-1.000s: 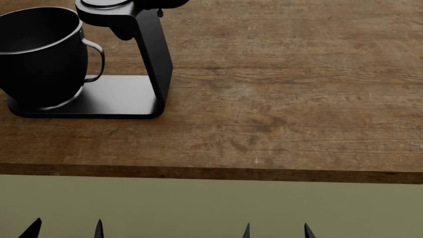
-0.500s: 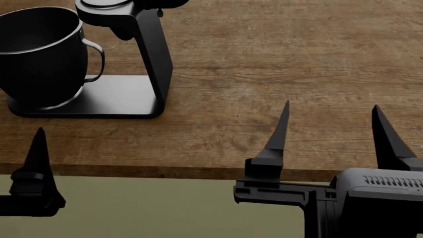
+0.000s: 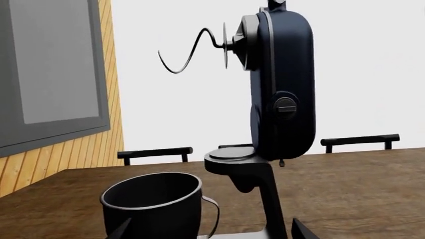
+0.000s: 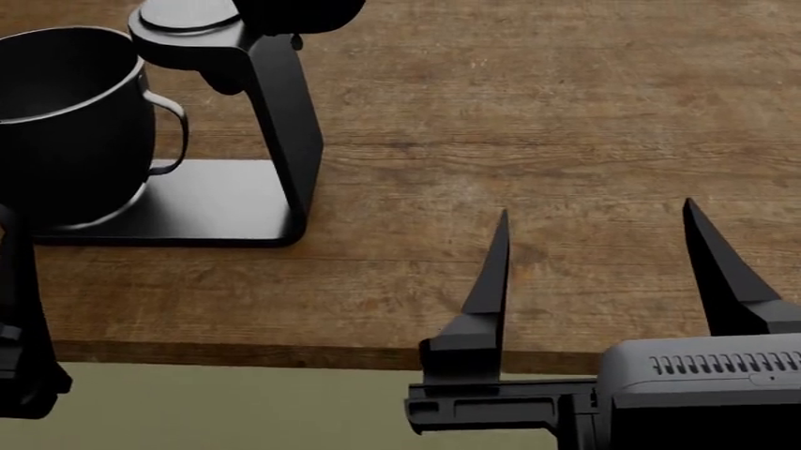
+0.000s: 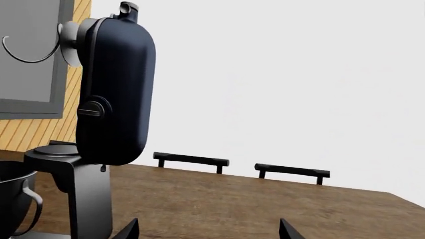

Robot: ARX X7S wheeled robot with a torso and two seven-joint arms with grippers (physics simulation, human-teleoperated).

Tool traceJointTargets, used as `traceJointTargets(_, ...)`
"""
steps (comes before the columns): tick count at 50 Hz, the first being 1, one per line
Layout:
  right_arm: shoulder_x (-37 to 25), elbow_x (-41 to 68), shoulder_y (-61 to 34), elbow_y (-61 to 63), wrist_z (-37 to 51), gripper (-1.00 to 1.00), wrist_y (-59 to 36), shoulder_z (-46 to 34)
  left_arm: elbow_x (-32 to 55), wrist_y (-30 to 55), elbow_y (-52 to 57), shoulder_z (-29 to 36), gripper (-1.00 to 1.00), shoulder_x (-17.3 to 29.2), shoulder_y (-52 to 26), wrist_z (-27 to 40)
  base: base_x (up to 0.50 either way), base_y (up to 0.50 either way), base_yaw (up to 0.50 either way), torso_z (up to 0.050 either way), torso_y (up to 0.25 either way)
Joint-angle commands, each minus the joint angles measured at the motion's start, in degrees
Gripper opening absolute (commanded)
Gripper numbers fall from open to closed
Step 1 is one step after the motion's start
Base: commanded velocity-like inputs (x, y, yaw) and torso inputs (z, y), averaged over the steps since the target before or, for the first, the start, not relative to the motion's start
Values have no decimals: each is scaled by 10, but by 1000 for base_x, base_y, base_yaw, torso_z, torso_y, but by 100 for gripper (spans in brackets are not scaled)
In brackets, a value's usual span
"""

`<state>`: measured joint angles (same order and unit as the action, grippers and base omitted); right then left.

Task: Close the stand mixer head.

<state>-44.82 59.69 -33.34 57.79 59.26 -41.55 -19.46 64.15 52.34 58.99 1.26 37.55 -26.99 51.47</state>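
The stand mixer head (image 3: 282, 84) is a bulky black block tilted up on end above the neck, with a D-shaped knob (image 3: 285, 107) and a dough hook (image 3: 189, 52) sticking out. It also shows in the right wrist view (image 5: 116, 94), and only its lower edge shows in the head view (image 4: 300, 11). The dark metal bowl (image 4: 63, 122) sits on the mixer base (image 4: 213, 202). My left gripper (image 3: 209, 234) is open and empty, in front of the bowl and neck. My right gripper (image 4: 601, 272) is open and empty over the table's front edge, right of the mixer.
The wooden table (image 4: 538, 122) stretches right of the mixer, its front edge (image 4: 313, 356) near my grippers. Black chair backs (image 5: 192, 160) stand beyond the far side. A window (image 3: 56, 69) and a wood-slat wall are at the left.
Both grippers have risen from the bottom edge into view, then shifted a little left. The mixer has slid slightly down and left in the head view. The mixer head has not moved.
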Motion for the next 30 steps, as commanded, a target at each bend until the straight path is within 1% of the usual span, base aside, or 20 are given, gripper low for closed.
traceJointTargets(1,-39,54,-49,21,59,100,9,-31,90,-58,6,27,100,83,-28,83,484,0,0,0,0)
traceJointTargets(5,-54,53,-58,20,66,100,31,-53,99,-72,6,21,100,99,-24,90,493,0,0,0,0)
traceJointTargets(9,-66,58,-70,20,76,100,44,-68,100,-77,5,26,100,104,-25,93,500,14,0,0,0)
traceJointTargets(12,-92,75,-112,22,103,100,74,-113,119,-83,9,36,100,115,-43,110,500,72,0,0,0)
traceJointTargets(16,-125,70,-173,22,128,100,122,-203,126,-138,10,102,100,159,-78,138,446,159,0,0,0)
traceJointTargets(23,-155,66,-209,22,145,100,173,-264,125,-194,10,162,100,200,-102,157,425,351,0,0,0)
traceJointTargets(27,-173,63,-253,22,158,100,203,-321,122,-242,10,233,100,235,-145,174,409,414,0,0,4)
traceJointTargets(30,-194,62,-311,22,173,100,244,-389,118,-277,10,299,100,258,-188,188,363,294,0,0,0)
